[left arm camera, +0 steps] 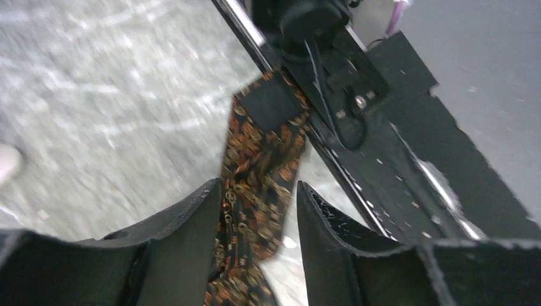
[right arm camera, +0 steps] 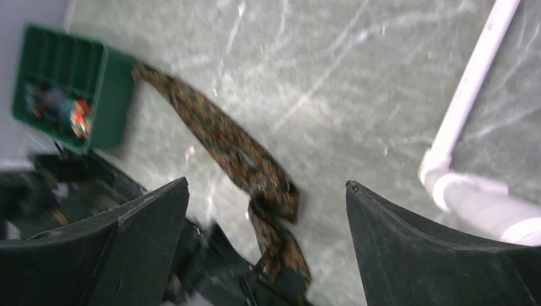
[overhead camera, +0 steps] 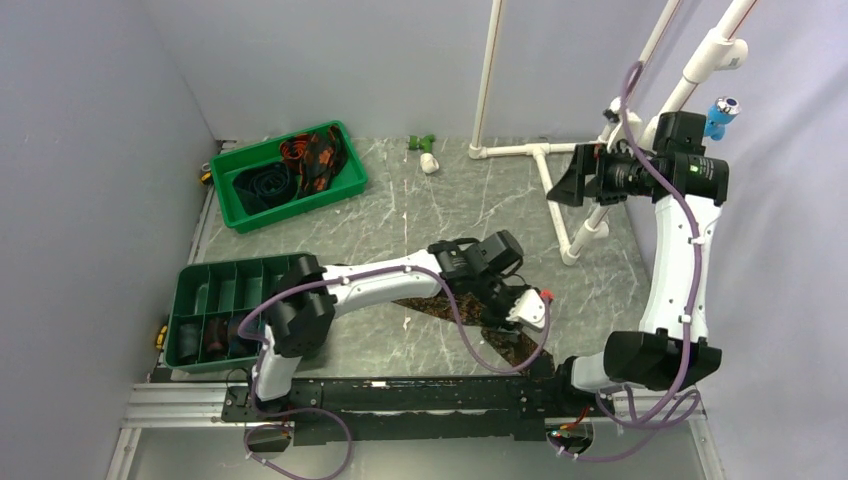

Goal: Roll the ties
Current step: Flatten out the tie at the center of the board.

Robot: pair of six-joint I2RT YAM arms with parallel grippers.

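We list one tie [left arm camera: 260,150]: soft brown cloth, orange-speckled, long, narrow, lying between left tool [left arm camera: 258,190] tips, grip undeterminable; right tool [right arm camera: 268,185] released above marbled counter [right arm camera: 344,70].

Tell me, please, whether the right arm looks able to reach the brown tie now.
Probably yes: the right end effector hangs open behind and to the right of the tie; the left end effector straddles only one end.

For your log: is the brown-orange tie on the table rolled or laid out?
Laid out: the tie stretches across the table, folded once near one end.
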